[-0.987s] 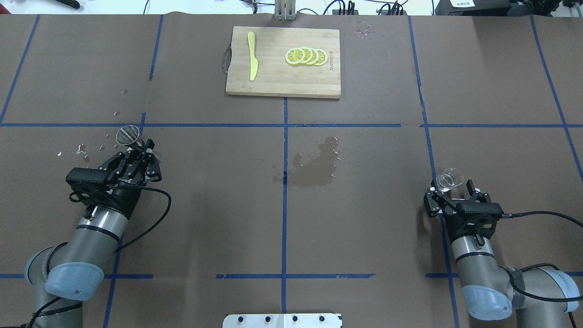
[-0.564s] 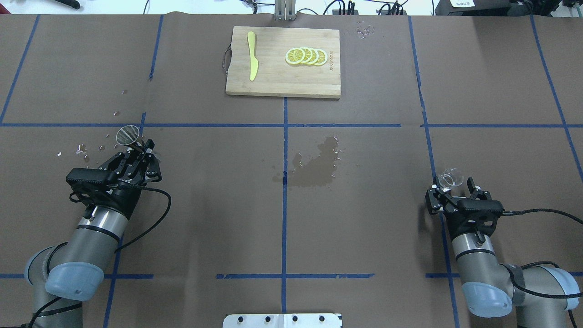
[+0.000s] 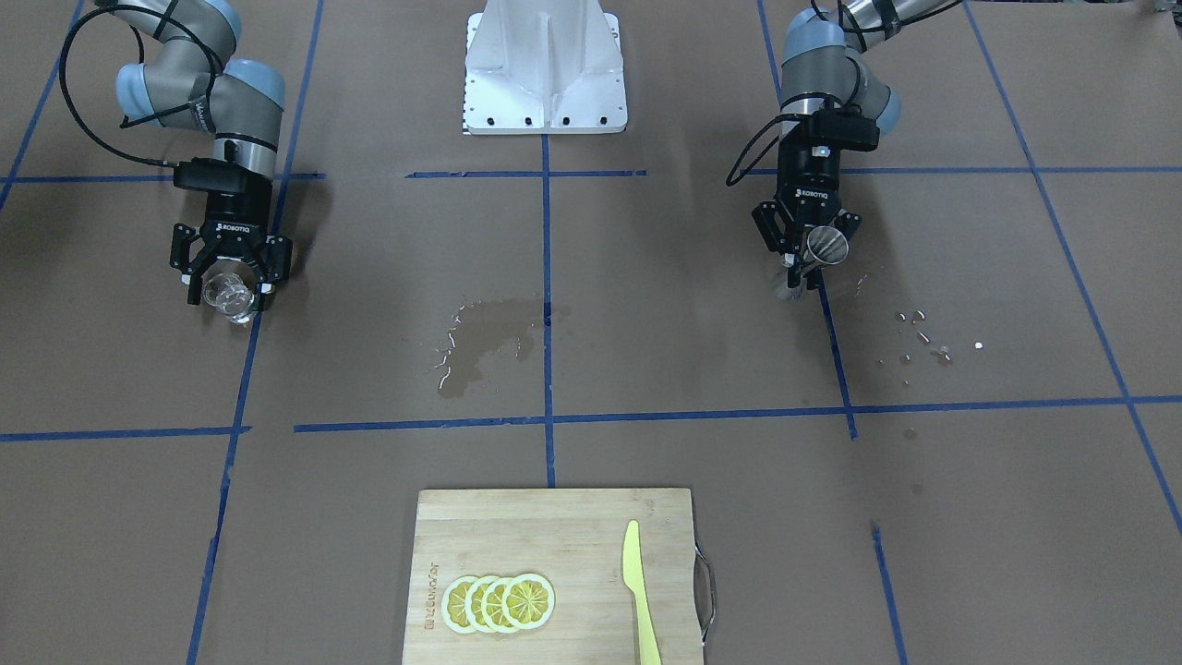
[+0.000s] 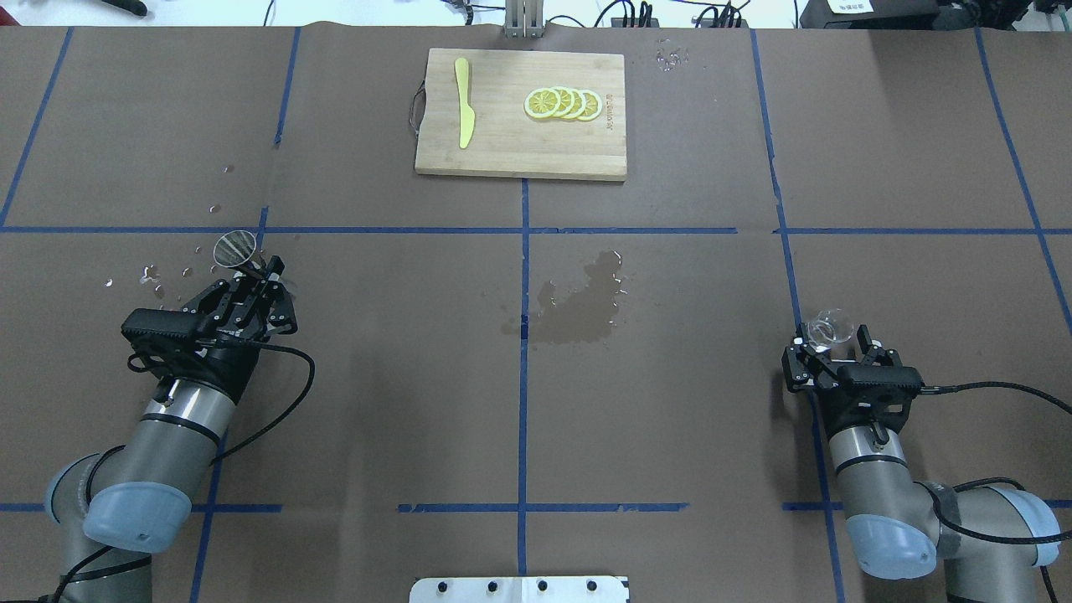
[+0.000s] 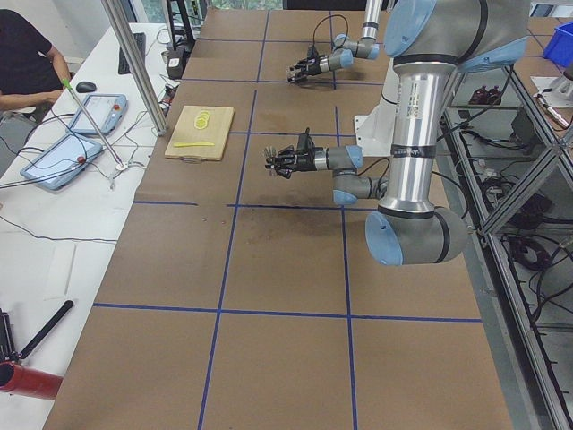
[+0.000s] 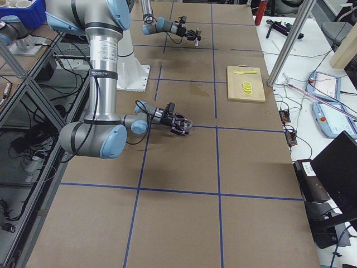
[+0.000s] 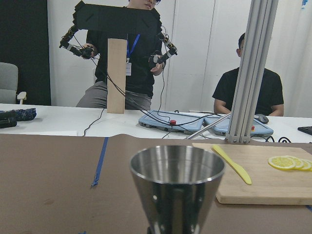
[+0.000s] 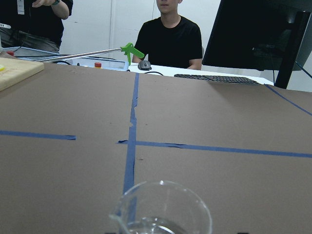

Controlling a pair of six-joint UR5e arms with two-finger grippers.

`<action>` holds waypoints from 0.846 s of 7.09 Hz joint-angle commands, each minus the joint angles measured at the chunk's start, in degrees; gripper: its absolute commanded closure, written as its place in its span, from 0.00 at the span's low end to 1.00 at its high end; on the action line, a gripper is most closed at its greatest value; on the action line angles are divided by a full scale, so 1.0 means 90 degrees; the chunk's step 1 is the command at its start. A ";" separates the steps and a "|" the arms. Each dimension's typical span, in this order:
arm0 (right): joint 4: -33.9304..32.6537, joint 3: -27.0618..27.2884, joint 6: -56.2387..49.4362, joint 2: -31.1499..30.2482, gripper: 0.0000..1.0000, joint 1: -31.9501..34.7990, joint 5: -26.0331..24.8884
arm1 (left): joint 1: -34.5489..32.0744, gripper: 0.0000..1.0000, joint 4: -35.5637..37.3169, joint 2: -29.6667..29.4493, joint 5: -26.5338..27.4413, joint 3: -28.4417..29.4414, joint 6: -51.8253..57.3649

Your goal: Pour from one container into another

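Observation:
A steel hourglass jigger stands upright in my left gripper, which is shut on its narrow waist, at the table's left. In the front view the jigger sits at my left gripper. The left wrist view shows the jigger's open cup close up. A clear glass tumbler sits between the fingers of my right gripper at the table's right, and that gripper is closing on it. The glass tumbler also shows in the front view, and its rim in the right wrist view.
A wooden cutting board at the far middle carries a yellow knife and several lemon slices. A wet patch darkens the table's centre. Water droplets lie left of the jigger. People sit beyond the far edge.
My right gripper has shifted slightly around the glass tumbler, moving a little farther from the robot. The left arm and jigger have not moved.

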 commanded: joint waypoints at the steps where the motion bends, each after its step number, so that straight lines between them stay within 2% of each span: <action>1: 0.0008 -0.0007 0.0008 0.0026 0.27 0.0019 0.0050 | -0.0001 1.00 -0.0003 0.0000 0.0000 -0.0018 0.0000; 3: 0.0017 0.0003 -0.0002 0.0094 0.64 0.0019 0.0050 | -0.0001 1.00 -0.0013 0.0010 0.0000 -0.0028 0.0009; 5: 0.0037 0.0090 -0.0553 0.0133 0.73 0.0048 0.0098 | -0.0001 1.00 -0.0013 0.0010 0.0000 -0.0057 0.0009; 6: 0.0675 0.0081 -0.1003 0.0143 0.79 0.0058 0.0157 | 0.0009 1.00 -0.0003 0.0010 0.0000 -0.0086 0.0019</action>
